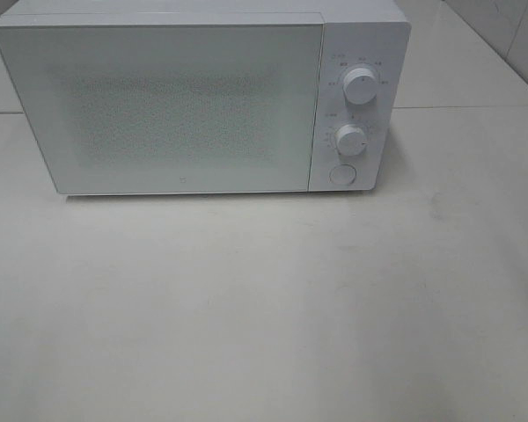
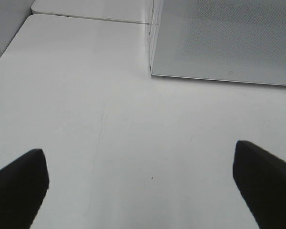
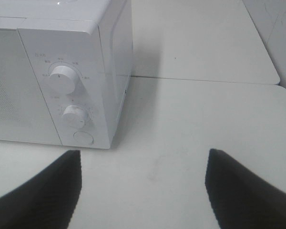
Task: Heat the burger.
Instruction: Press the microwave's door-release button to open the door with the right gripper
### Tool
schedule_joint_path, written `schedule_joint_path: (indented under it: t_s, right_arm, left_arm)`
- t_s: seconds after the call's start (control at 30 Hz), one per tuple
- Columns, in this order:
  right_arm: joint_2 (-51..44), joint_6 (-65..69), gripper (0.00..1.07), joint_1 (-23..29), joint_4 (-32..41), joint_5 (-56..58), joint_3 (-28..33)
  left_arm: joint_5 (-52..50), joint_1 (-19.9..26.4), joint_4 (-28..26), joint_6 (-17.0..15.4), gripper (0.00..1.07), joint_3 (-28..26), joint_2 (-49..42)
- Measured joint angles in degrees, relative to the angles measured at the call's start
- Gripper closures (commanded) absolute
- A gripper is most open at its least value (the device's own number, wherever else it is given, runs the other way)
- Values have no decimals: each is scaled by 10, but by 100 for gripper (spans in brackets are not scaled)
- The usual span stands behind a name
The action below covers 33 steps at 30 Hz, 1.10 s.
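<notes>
Nearest, the left gripper (image 2: 139,155) is hovering above the white table (image 1: 264,308) with its dark fingers (image 2: 19,186) standing wide apart, pinching nothing. The right gripper (image 3: 144,155) is likewise hanging spread, holding nothing, facing the control side of the microwave (image 1: 202,97). Farther back, the microwave is sitting on the table with its door (image 1: 114,132) closed. Two round knobs, upper (image 1: 360,86) and lower (image 1: 351,139), are sitting above a round button (image 1: 341,174). The speckled door is clouding the inside, so where the burger is lying I cannot tell.
</notes>
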Motion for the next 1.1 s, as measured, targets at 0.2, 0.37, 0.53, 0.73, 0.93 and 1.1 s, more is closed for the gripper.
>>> schedule_joint_path:
  t_s: [0.2,0.37,0.53,0.73,0.93,1.1]
  right_arm:
    - [60,3,35,0,0,-69,0]
    - [128,18,35,0,0,-154,3]
    - [164,25,35,0,0,-265,44]
    - [218,25,35,0,22,-463,117]
    - [269,17,35,13,76,-560,154]
    - [319,-26,35,75,135,-627,174]
  left_arm:
    - [0,0,0,0,9,0,0]
    - [0,0,0,0,9,0,0]
    - [0,0,0,0,9,0,0]
    - [0,0,0,0,9,0,0]
    - [0,0,0,0,9,0,0]
    - [0,0,0,0,9,0,0]
